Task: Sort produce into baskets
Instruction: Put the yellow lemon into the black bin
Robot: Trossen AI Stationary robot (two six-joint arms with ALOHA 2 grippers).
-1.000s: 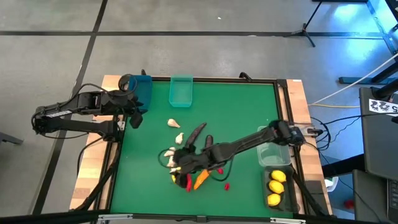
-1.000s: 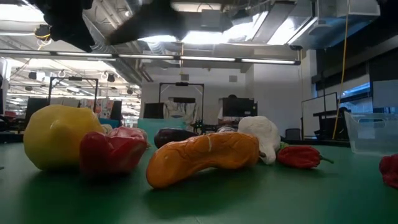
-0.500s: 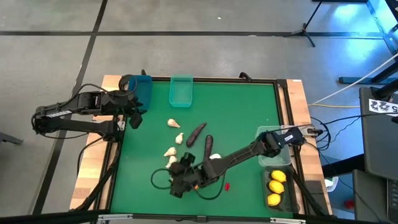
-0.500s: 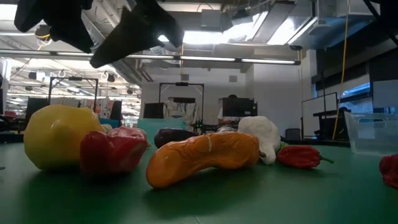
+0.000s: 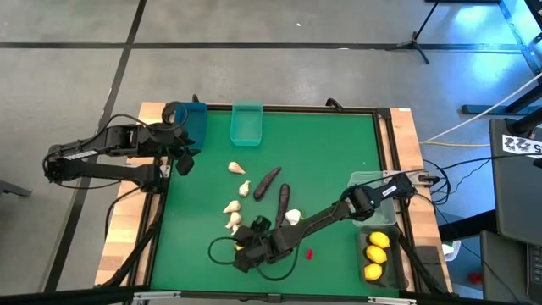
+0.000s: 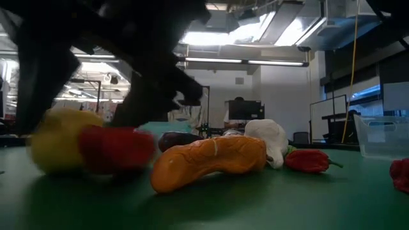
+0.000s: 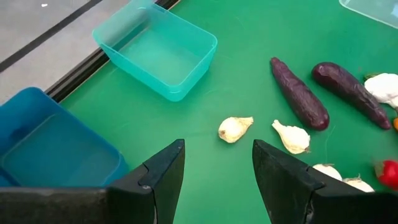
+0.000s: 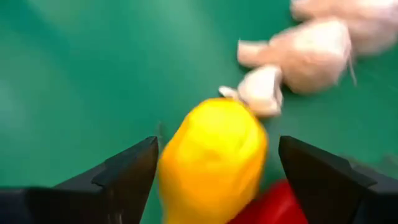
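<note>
R gripper [image 8: 214, 171] low over the produce pile, jaws wide, straddling a yellow lemon [image 8: 214, 162], not clamped on it; red chili [image 8: 273, 208] touching lemon, garlic bulbs [image 8: 298, 53] just beyond. L gripper [image 7: 217, 165] waits above the blue bin [image 7: 50, 149], jaws part open, empty. Teal bin [image 7: 155, 50] near; eggplants [image 7: 298, 93] mid counter [image 5: 330, 152].

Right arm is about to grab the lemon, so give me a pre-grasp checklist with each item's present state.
1. Right gripper fingers open on either side of the lemon: ok.
2. Lemon free of neighbours: not ok, a garlic bulb and a red pepper lie against it.
3. Fingers low enough to close: cannot tell.
4. Dark grey bin with three lemons has room: ok.
5. Left gripper clear, parked by the blue bin: ok.
</note>
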